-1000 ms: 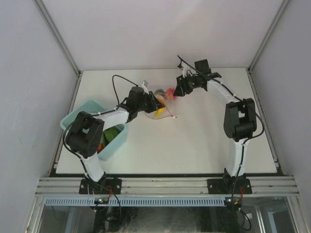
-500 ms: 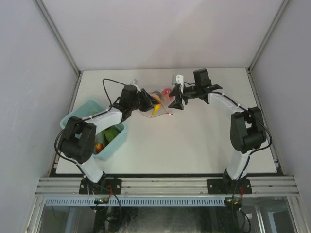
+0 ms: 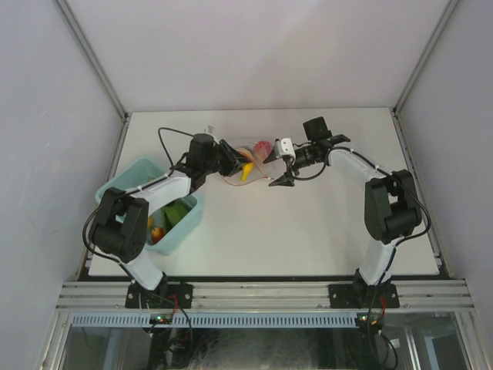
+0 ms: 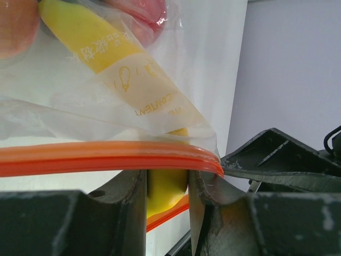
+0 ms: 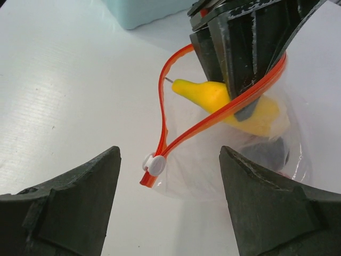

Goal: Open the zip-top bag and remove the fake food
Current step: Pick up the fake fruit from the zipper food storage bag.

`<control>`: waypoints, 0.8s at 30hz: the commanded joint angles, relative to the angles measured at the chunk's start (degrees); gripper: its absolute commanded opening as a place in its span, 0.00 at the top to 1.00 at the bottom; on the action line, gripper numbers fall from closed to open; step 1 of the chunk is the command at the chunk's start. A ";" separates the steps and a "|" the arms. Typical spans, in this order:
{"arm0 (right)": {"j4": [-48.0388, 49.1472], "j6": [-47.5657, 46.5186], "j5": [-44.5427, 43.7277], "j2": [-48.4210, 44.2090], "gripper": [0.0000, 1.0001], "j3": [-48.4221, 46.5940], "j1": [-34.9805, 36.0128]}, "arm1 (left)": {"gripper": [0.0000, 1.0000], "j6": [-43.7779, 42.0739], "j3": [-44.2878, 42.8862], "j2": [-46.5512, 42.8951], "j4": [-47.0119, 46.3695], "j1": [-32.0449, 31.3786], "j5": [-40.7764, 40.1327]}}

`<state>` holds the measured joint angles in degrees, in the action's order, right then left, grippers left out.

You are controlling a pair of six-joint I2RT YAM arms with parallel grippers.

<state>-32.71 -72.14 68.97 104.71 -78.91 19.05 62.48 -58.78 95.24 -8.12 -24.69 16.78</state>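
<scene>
The zip-top bag (image 3: 254, 156) lies at the table's far middle, its mouth open. Its red-orange zip strip (image 4: 106, 157) runs across my left fingers. My left gripper (image 3: 233, 159) reaches into the mouth and is shut on the yellow banana (image 4: 167, 186), which also shows in the right wrist view (image 5: 213, 98). A red apple (image 3: 263, 147), an orange-peach fruit (image 4: 16, 26) and a dark purple piece (image 5: 266, 152) lie inside the bag. My right gripper (image 5: 169, 160) is open just right of the bag (image 3: 279, 179). The white slider (image 5: 154, 164) lies between its fingers, untouched.
A light blue bin (image 3: 139, 173) stands at the left edge and holds green, red and orange plastic pieces. White enclosure walls stand to the left, right and back of the table.
My right gripper has swung from the bag's far side toward the near side and now stands over the slider end. My left gripper and the bag have shifted slightly left.
</scene>
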 commanded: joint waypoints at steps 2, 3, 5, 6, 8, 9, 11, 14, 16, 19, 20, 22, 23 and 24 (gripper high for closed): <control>0.73 1.14 -5.76 0.38 0.26 -1.59 1.71 | 1.00 3.43 -0.34 -1.98 -2.28 0.85 0.91; 1.63 2.32 -7.46 0.83 0.26 -1.62 1.83 | 1.00 4.09 -0.47 -2.03 -2.91 0.87 1.35; 3.06 4.12 -9.39 1.74 0.28 -1.79 1.91 | 1.00 5.30 -0.32 -2.28 -4.07 0.87 2.24; 3.21 4.47 -9.91 2.07 0.30 -2.03 1.91 | 1.00 5.93 -0.24 -2.38 -4.63 0.88 2.70; 3.54 5.42 -10.91 2.57 0.34 -2.60 2.11 | 1.00 7.15 0.16 -2.87 -6.02 0.87 3.48; 3.99 5.66 -11.04 2.70 0.37 -2.72 2.21 | 1.00 7.80 0.47 -3.25 -6.62 0.87 3.85; 4.93 5.93 -10.81 2.70 0.44 -2.67 2.37 | 1.00 8.89 1.10 -3.96 -7.56 0.87 4.40; 6.57 6.93 -10.88 2.86 0.58 -2.73 2.64 | 1.00 10.77 2.14 -5.11 -9.08 0.96 5.07; 7.42 7.26 -11.26 2.96 0.69 -2.68 2.62 | 1.00 12.04 2.70 -5.83 -10.08 0.96 5.89; 9.17 9.02 -12.53 3.17 0.81 -2.72 2.66 | 1.00 13.37 3.37 -6.98 -11.25 1.00 6.91; 9.99 10.39 -13.30 3.28 0.83 -2.78 2.62 | 1.00 13.57 3.73 -7.50 -11.35 0.96 7.14; 11.09 13.00 -14.75 3.67 0.88 -3.33 2.42 | 1.00 13.80 4.57 -8.41 -11.39 0.96 7.70; 11.15 14.33 -15.03 3.93 0.91 -3.79 2.25 | 1.00 13.81 5.07 -9.02 -11.39 0.96 7.93; 11.24 15.52 -15.41 4.19 0.92 -4.32 2.10 | 1.00 13.81 5.80 -9.66 -11.39 0.96 8.12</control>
<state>-25.02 -62.67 55.48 108.12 -79.53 21.30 74.54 -55.33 90.15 -15.84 -23.97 22.31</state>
